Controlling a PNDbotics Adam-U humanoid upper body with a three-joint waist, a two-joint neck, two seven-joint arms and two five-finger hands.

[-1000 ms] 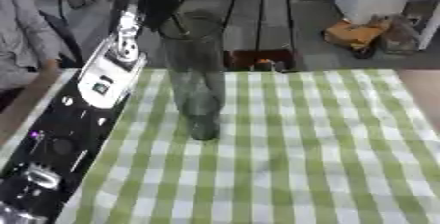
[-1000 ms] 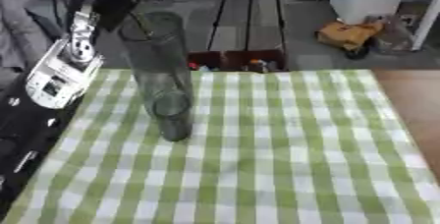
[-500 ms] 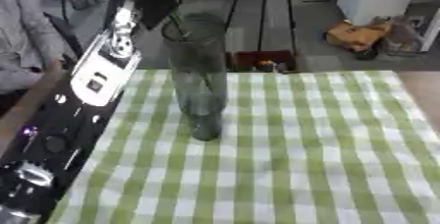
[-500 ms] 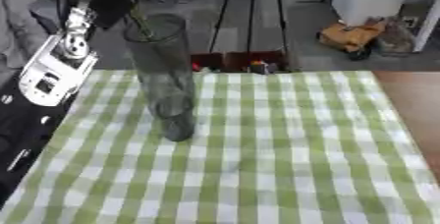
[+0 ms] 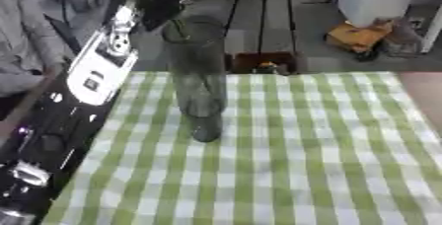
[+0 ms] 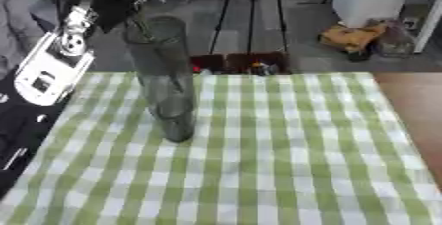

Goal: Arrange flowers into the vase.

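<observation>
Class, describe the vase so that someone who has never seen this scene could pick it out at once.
Start at the green and white checked cloth that covers the table. On its left half, near the robot's left arm, stands the vase. It is a tall, clear, dark-tinted glass cylinder, upright, and the only thing standing on the cloth.

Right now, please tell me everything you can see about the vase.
The vase is a tall, clear cylinder that looks like smoky glass, standing upright on the green-and-white checked cloth, toward its left side. Its mouth is open at the top, where green stems enter it. The left hand is just above its rim.
</observation>
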